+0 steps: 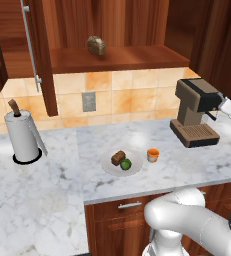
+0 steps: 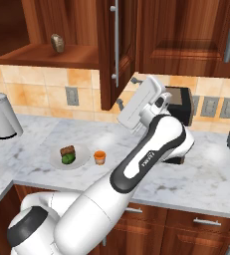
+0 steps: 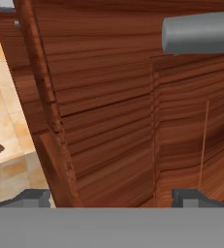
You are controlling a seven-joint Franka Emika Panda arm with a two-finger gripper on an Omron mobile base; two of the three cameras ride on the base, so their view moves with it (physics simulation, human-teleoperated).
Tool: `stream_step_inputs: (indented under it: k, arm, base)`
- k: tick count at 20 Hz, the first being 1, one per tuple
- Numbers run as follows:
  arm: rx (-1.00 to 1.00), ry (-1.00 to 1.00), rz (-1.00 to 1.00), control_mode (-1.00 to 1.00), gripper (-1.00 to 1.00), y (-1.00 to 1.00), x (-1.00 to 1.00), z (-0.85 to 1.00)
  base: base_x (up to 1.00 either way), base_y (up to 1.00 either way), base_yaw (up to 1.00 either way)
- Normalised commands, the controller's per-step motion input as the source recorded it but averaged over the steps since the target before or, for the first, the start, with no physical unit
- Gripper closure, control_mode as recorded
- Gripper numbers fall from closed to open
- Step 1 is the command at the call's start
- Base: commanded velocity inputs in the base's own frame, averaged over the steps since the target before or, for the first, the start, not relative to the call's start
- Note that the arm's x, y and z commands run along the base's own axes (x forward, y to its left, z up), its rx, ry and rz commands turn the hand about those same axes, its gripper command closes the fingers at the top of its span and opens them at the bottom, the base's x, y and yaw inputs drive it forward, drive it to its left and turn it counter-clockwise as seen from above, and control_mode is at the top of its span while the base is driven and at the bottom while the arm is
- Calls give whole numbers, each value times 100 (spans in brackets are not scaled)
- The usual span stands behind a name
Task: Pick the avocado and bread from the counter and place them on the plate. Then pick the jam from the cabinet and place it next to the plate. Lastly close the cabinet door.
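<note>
The claw (image 3: 111,196) stands with its jaws wide apart and nothing between them, raised off the counter (image 1: 47,200) and pointing straight at the cabinet door (image 3: 108,111), whose reddish wood lies close ahead of the fingertips (image 3: 31,196); whether they touch it I cannot tell. The door's silver bar handle (image 3: 200,33) runs above and to the right of the claw in the hand view. The door stands swung out from the cabinet (image 1: 117,57), edge-on to the room, and the claw sits beside its lower part, as the right base view shows. Well below and away from the claw, across the worktop, the plate (image 1: 109,167) already carries the avocado (image 1: 125,163) and the bread (image 1: 118,157), and the jam (image 1: 152,155) stands just beside the plate's rim, so by my reading only the closing of the door remains. A speckled lump (image 1: 96,45) rests on the cabinet shelf, clear of the door's path as far as I can judge. The door is a stiff, flat, hinged panel; it should swing with light, steady pressure and needs no clamping. I would push with the fingers flat against the wood near the handle side, far from the hinge, or hook the bar, which looks smooth and could slip
</note>
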Motion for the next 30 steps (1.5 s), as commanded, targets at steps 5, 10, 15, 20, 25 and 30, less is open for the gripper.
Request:
stream_step_inputs:
  k: [5, 10, 15, 20, 25, 30]
  arm:
    - [-9, 0, 0, -100, -100, 0, 0, 17]
    - [-8, 0, 0, -100, -100, 0, 0, 19]
    - [-4, 0, 0, -100, -100, 1, -1, 24]
    - [0, 0, 0, -100, -100, 11, -2, 34]
    - [0, 0, 0, -100, -100, 33, -1, 41]
    - [-1, 3, 0, -100, -100, 49, 0, 42]
  base:
    - [0, 0, 0]
    - [0, 0, 0]
    - [0, 0, 0]
    - [0, 0, 0]
    - [0, 0, 0]
    - [0, 0, 0]
